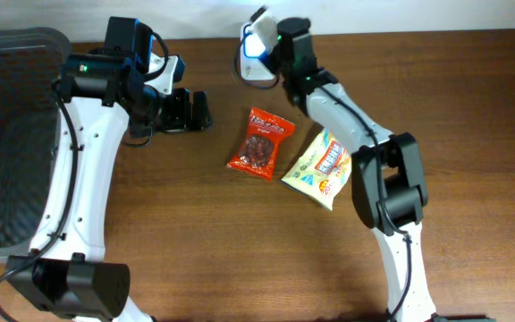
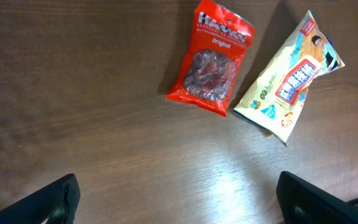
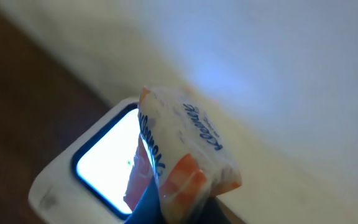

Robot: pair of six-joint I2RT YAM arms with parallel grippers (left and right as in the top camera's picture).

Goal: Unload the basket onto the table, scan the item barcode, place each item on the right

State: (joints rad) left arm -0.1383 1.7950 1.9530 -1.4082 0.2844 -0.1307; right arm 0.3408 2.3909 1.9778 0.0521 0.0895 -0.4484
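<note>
- Nearest the right wrist camera is a small white packet (image 3: 185,146) with orange corners and blue lettering. It fills the middle of the frame, and the right claw (image 1: 271,43) is clamped on its lower end.
- Just behind it, in the lower left of that frame, sits the scanner (image 3: 58,183), with its window glowing bright white. The packet is held edge-on just over the window; I cannot tell whether they touch.
- In the overhead view this happens at the top centre of the worktop (image 1: 195,233), with the right arm stretched up from the lower right.
- The left claw (image 2: 179,205) hangs with its fingers wide apart and nothing between them, above bare wood in the upper left.
- A red snack bag (image 2: 211,62) and a yellow snack bag (image 2: 288,81) lie flat side by side in the middle of the worktop, close together and away from both claws.
- Progress, as I judge it: the packet has been lifted and brought to the reader, so the scan itself is the step in hand.
- No barcode is visible on the packet, and nothing shows whether a read has registered.
</note>
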